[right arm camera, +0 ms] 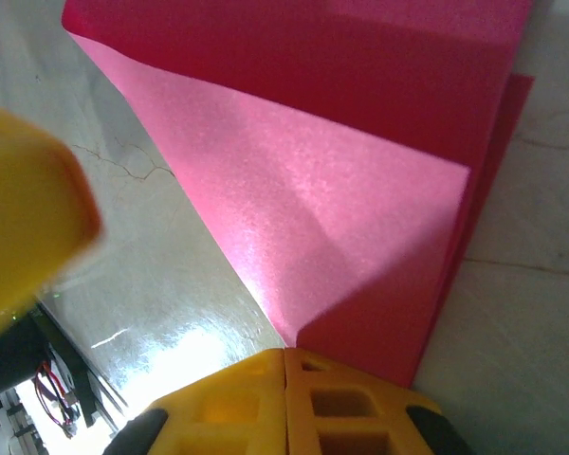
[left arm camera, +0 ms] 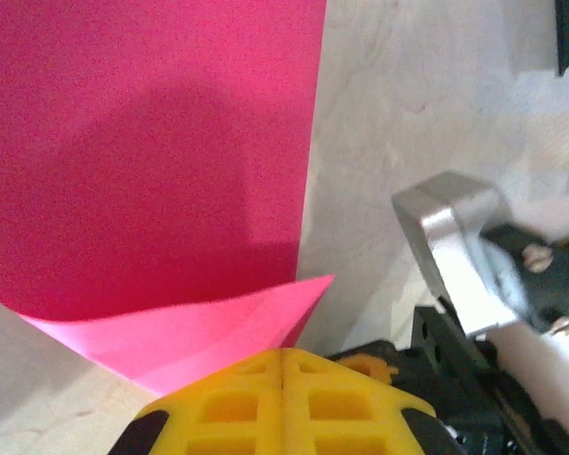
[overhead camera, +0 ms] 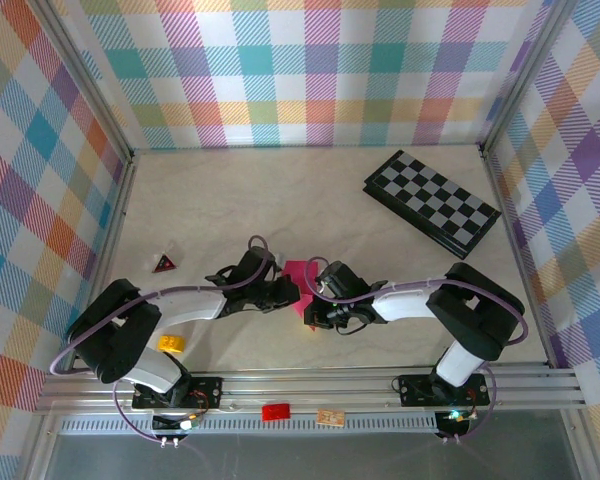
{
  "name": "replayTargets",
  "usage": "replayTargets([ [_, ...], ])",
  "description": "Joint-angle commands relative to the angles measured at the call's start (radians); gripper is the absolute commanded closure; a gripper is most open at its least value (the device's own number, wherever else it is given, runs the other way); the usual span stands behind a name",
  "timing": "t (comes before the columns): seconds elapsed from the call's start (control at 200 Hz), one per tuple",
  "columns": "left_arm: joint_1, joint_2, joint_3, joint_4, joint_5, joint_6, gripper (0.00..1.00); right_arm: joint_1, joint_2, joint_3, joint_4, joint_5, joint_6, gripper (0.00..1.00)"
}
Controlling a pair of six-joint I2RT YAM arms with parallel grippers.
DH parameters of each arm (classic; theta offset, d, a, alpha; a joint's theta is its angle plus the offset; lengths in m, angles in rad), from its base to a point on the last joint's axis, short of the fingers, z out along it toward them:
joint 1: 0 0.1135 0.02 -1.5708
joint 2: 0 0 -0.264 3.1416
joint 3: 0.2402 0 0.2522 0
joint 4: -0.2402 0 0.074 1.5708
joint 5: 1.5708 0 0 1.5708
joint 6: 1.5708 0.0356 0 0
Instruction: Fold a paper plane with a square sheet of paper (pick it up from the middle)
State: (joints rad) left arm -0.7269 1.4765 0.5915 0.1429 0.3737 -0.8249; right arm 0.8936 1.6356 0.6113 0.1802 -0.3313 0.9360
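Pastel plaid walls (overhead camera: 320,70) on 3 sides w/ beige marbled tabletop (overhead camera: 280,200), alu rail (overhead camera: 310,385) at front.

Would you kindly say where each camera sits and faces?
Top external: above and behind the robot, looking down at the table; left arm and right arm show.
Left wrist: on that wrist, looking past the left fingers at the square sheet of paper.
Right wrist: on that wrist, facing the sheet over the right fingers.
Shared: all show the sheet.

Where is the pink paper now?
Top view: the pink paper lies near front centre, between the left end effector and the right end effector.
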Motion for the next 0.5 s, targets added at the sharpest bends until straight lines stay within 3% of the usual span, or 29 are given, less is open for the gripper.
replayTargets([
  [0.0,-0.031,0.042,-0.027,0.021,-0.004,-0.061,1.0,0.004,0.035,-0.025,-0.057,0.021,0.013,0.91],
  [0.19,-0.036,0.106,-0.053,0.038,-0.054,-0.1,1.0,0.005,0.03,-0.027,-0.069,0.025,0.011,0.92],
  [0.495,0.025,0.103,-0.018,-0.066,-0.117,-0.007,1.0,0.004,0.035,-0.031,-0.074,0.028,0.006,0.92],
])
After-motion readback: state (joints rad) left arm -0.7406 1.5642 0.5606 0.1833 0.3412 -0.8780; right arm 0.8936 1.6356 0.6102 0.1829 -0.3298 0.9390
